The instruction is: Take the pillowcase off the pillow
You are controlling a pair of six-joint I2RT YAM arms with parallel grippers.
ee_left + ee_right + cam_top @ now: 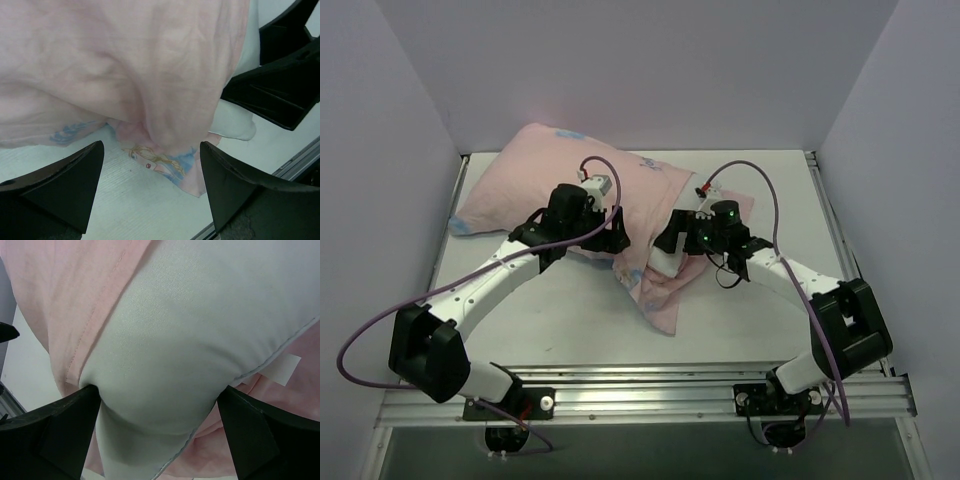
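The right claw point(159, 392) was open around the pillow's bare white corner. The pillowcase point(545, 165) (pink side out) ran away far-left from there, nearer the left claw point(151, 147), which hung wide open just above it.

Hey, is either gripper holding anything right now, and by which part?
The right gripper isn't holding the pillow, only open around its exposed white end, poking out of the pillowcase. The left gripper is open, holding nothing.
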